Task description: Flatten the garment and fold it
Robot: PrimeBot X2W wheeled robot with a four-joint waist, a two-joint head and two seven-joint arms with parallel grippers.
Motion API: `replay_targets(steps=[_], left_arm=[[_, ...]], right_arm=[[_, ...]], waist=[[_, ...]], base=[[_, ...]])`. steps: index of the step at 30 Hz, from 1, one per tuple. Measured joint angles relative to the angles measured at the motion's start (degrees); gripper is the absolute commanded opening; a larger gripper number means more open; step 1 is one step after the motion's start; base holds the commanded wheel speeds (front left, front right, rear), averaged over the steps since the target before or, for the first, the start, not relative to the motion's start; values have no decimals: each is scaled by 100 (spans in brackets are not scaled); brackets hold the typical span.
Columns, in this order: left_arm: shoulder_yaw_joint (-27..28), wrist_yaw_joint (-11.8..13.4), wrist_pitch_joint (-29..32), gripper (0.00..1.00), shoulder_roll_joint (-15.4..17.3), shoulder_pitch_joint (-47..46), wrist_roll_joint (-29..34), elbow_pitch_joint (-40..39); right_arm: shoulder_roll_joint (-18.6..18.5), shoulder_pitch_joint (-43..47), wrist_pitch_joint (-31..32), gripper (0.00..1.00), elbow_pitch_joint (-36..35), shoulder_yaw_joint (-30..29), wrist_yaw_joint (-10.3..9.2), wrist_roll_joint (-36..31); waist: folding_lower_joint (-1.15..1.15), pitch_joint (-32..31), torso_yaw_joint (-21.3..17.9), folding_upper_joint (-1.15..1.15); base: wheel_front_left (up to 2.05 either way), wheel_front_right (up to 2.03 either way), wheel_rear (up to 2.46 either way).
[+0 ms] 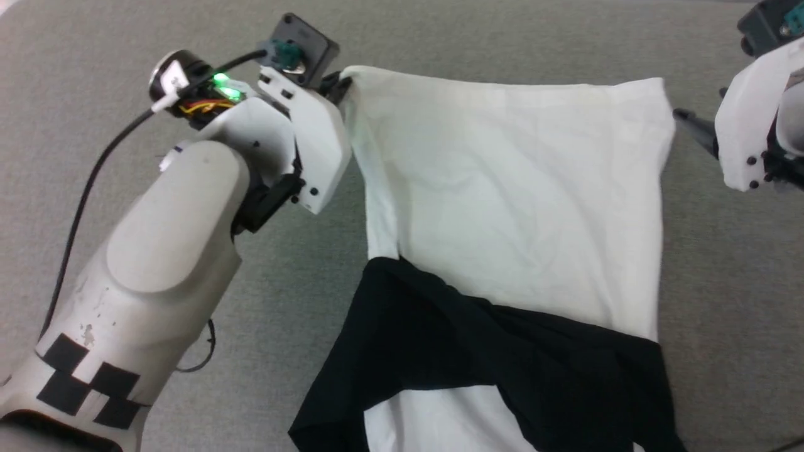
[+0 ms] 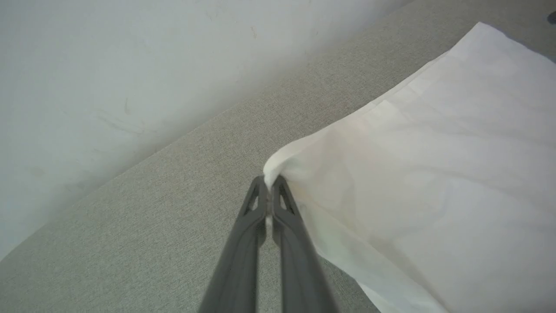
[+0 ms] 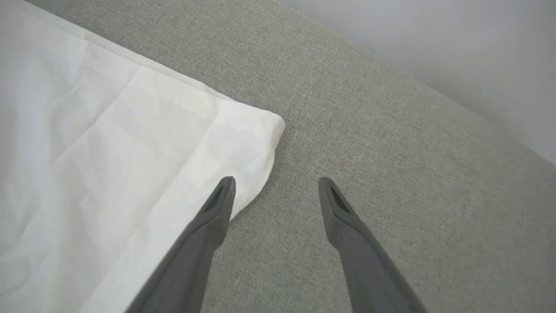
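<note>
Pinches the far left corner of the shirt [image 1: 515, 201] with the left gripper [image 2: 270, 184], jaws clamped tight on a bunched peak of white fabric. Holds the right gripper [image 3: 277, 184] at the far right corner, jaws wide and gripping nothing, one finger over the shirt's edge, the other over bare counter [image 3: 391, 152]. Shows the shirt spread on the gray counter, white body toward the far side, black sleeves [image 1: 440, 339] crossed over the near part.
</note>
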Motion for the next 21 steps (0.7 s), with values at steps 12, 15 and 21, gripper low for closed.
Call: replay_targets(steps=[12, 15, 21], left_arm=[[-212, -44, -280, 0, -247, -212, 52, -92], [-219, -44, -332, 0, -265, -227, 52, -49], [-203, -42, -464, 0, -247, -229, 46, 167]], right_arm=[[-99, -679, -212, 100, 1193, 887, 0, 347], [-154, -806, -350, 89, 1270, 1074, 0, 488], [-193, -906, -858, 0, 1336, 1489, 8, 700]], waist=[[-1, 447, 538, 0], [-1, 528, 590, 0], [-1, 531, 528, 0]], base=[[0, 0, 0], [0, 0, 0], [0, 0, 0]])
